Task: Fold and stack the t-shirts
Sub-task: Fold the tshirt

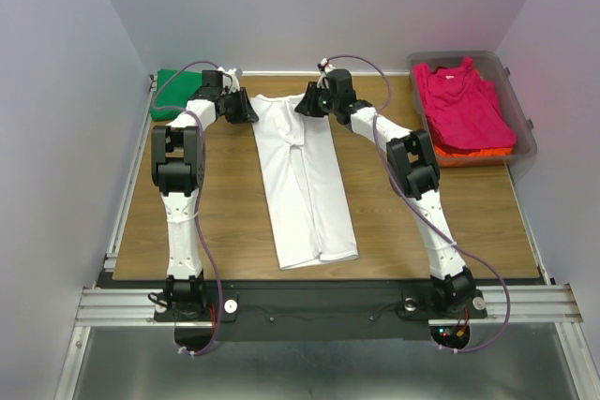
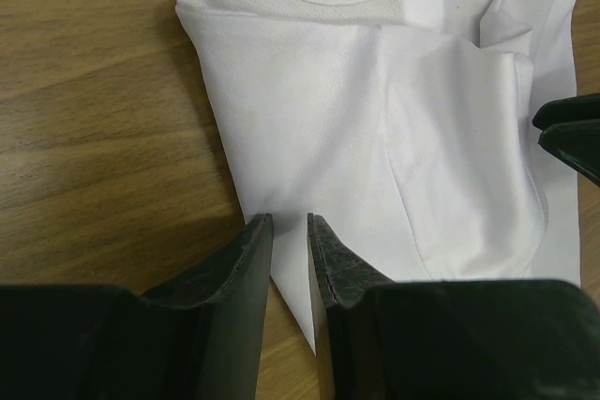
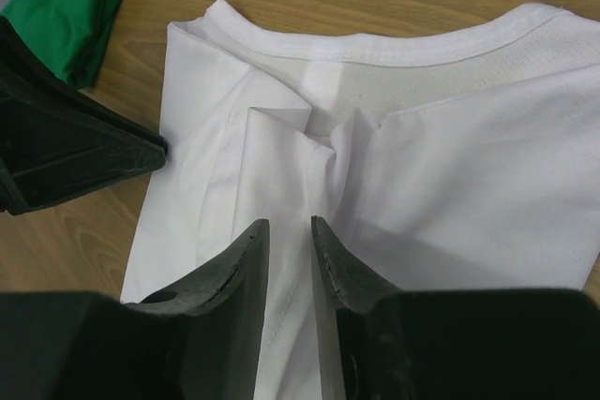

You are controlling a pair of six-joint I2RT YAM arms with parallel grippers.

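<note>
The white t-shirt (image 1: 305, 185) lies folded into a long narrow strip down the middle of the table, collar at the far end. My left gripper (image 1: 251, 111) hovers at its left shoulder edge, its jaws a narrow gap apart over the cloth (image 2: 394, 119), gripping nothing (image 2: 290, 219). My right gripper (image 1: 302, 105) is over the collar area, also a narrow gap apart and empty (image 3: 290, 222), above the folded-in sleeve (image 3: 281, 128). The green t-shirt (image 1: 173, 91) lies at the far left. The magenta-pink t-shirt (image 1: 464, 100) lies on the orange one (image 1: 483, 151) in the tub.
The clear plastic tub (image 1: 525, 128) stands at the far right corner. The wooden table (image 1: 216, 203) shows bare wood on both sides of the white shirt. The two grippers are close together at the far end; the left gripper shows in the right wrist view (image 3: 66, 152).
</note>
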